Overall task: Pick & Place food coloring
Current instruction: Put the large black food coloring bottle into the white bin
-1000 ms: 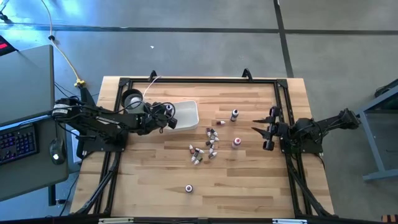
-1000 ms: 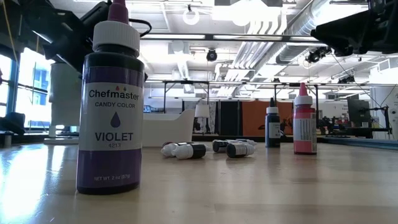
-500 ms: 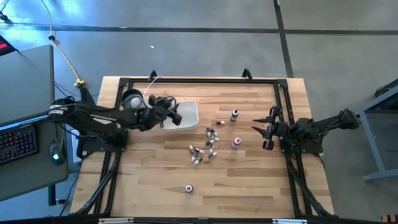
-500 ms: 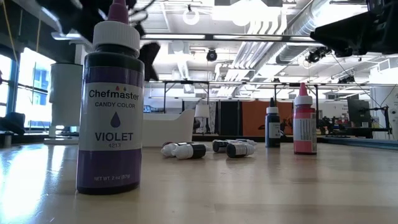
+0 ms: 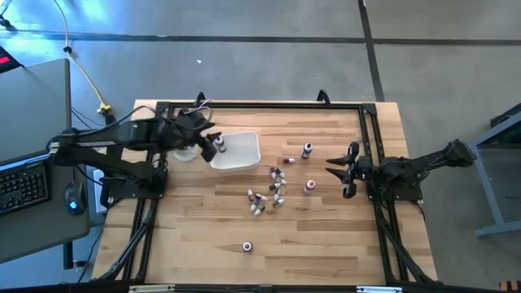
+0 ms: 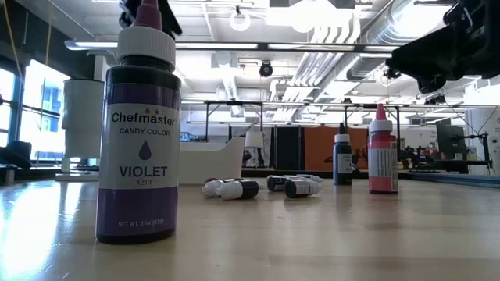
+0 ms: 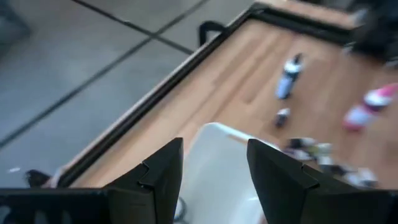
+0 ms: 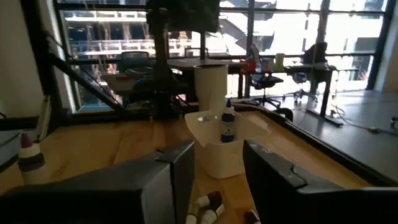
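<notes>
Over by the white tray [image 5: 238,152], the left claw [image 5: 210,143] hangs high above the tray's left edge, fingers spread with nothing between them. The tray is a smooth, square plastic dish with rounded corners, sitting on a pale, plank-grained wooden surface [image 5: 203,228].

Right of the tray lies the food coloring [image 5: 269,194]: a loose heap of small bottles on their sides, glossy and round-bodied, with white or dark caps. One dark bottle [image 5: 307,150] and one red bottle [image 5: 309,186] stand upright to the right of the heap, and a lone violet bottle [image 5: 247,246] stands well apart, toward the near edge.

Farther right of the tray, beyond the bottles, the right claw [image 5: 341,172] waits, also spread and empty.

My worry is the heap: the bottles touch one another and would roll readily, so a claw closing on one may nudge its neighbours away. The slick round bodies could also squirt out of a pinch.
</notes>
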`<move>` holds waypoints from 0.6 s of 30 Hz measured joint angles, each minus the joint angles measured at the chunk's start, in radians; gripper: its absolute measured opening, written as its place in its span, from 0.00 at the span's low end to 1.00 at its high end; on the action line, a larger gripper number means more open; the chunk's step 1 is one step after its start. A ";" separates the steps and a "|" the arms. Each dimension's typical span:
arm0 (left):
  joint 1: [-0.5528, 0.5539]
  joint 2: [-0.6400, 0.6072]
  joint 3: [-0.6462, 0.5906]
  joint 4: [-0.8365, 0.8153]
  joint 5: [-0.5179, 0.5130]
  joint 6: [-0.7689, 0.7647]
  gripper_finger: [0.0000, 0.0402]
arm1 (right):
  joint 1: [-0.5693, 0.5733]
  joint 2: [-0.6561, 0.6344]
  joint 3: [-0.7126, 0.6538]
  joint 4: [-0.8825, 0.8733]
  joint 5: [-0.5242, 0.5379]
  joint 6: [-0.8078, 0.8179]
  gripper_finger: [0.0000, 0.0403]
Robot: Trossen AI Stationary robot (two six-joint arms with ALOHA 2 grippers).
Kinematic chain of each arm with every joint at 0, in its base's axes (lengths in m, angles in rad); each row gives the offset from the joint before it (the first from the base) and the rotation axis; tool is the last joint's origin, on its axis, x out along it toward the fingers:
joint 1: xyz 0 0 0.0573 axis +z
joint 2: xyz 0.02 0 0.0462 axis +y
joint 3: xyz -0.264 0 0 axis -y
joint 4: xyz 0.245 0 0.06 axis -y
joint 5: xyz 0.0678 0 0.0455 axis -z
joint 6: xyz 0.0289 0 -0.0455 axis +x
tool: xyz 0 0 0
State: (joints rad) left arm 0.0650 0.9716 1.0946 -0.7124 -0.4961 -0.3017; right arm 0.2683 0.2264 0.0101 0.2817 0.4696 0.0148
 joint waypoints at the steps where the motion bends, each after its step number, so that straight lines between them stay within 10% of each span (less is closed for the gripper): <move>1: 0.000 -0.019 -0.003 -0.022 0.024 -0.002 0.44 | 0.000 0.024 0.000 0.007 0.036 0.019 0.32; 7: 0.000 -0.094 -0.081 -0.025 0.096 -0.029 0.44 | -0.027 0.206 0.000 0.049 0.275 0.153 0.32; 18: 0.000 -0.096 -0.162 0.108 0.083 -0.044 0.44 | -0.243 0.472 0.088 0.208 0.128 0.052 0.32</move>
State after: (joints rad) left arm 0.0650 0.8753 0.9323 -0.6044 -0.4126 -0.3459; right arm 0.0250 0.6984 0.0979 0.4901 0.5974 0.0671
